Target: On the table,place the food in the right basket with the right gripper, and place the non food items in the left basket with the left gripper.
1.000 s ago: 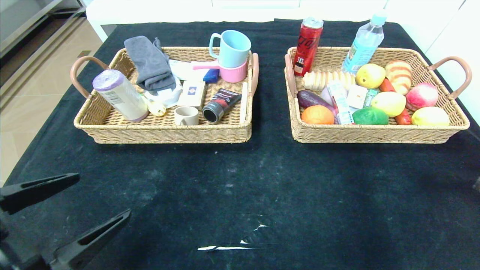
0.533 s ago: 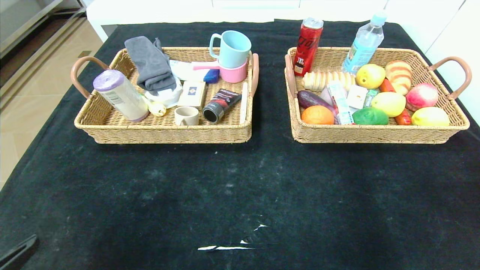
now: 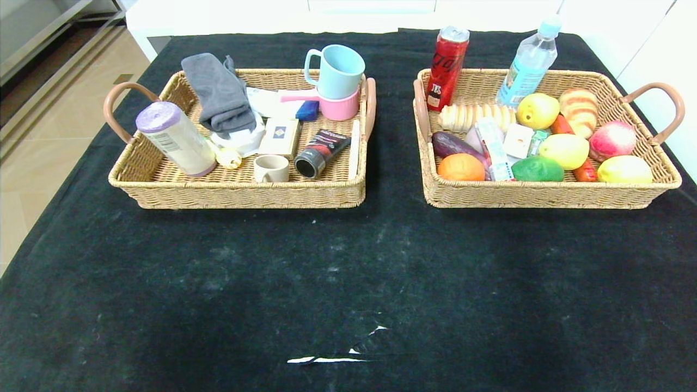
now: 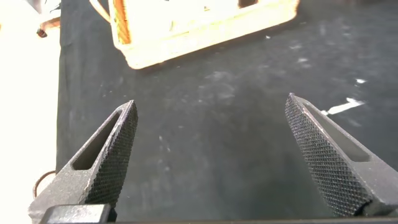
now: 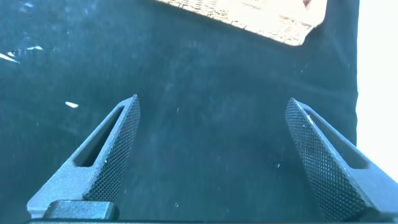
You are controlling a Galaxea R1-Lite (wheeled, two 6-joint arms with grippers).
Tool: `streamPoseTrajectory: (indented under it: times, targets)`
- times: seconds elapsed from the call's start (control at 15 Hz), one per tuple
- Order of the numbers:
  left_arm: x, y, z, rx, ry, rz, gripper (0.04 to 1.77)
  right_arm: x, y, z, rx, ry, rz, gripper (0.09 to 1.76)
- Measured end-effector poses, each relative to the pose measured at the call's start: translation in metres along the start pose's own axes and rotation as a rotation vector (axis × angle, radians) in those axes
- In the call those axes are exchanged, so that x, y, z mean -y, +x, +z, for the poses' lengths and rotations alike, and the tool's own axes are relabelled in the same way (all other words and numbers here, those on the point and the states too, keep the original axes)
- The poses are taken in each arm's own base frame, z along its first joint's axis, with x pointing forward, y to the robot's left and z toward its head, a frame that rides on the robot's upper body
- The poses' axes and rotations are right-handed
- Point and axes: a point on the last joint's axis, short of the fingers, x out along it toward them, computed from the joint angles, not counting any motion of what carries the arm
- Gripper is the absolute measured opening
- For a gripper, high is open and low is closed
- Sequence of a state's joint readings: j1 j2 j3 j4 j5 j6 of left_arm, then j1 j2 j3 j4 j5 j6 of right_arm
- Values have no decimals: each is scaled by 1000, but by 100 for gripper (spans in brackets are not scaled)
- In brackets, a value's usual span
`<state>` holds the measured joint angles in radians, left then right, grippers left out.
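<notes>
**Both arms back, sorting looks done**

Now that my left claw [image 4: 211,155] has drawn back out of the head view, both it and my right claw [image 5: 211,155] hang wide open and empty over bare tabletop [image 3: 348,283] — nothing loose remains.

Left basket [image 3: 239,190]: cosmetic tube [image 3: 321,152], cream cup [image 3: 271,168], marker pen [image 3: 355,142].

Right basket [image 3: 544,195]: lemon [image 3: 625,169], bumpy fruit [image 3: 537,110], gum pack [image 3: 538,141].

We seem to be indoors in a test room: black-draped table [image 3: 348,261], white counter [image 3: 228,16], tiled floor [image 3: 32,163] beyond
</notes>
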<state>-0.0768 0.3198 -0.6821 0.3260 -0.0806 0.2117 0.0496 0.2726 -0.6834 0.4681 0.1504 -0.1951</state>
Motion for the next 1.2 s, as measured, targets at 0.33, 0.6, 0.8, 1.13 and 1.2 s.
streamPoseTrajectory:
  times: [0.33,0.6,0.8,1.13,1.2]
  targets:
    - [13,-15,-30,15,-1,-9,172,-10,-9,-25,33,-2,5,170]
    - [23,-19,-70,12,-11,-7,172,-15,-14,-41,125,-3,8,170]
    - [26,-15,-84,54,-68,0,172,-16,-4,-56,198,7,-17,170]
    - [28,0,-110,39,-74,18,172,-16,22,-89,214,39,-89,170]
    - [29,2,-115,20,-75,18,172,-16,26,-96,198,33,-109,170]
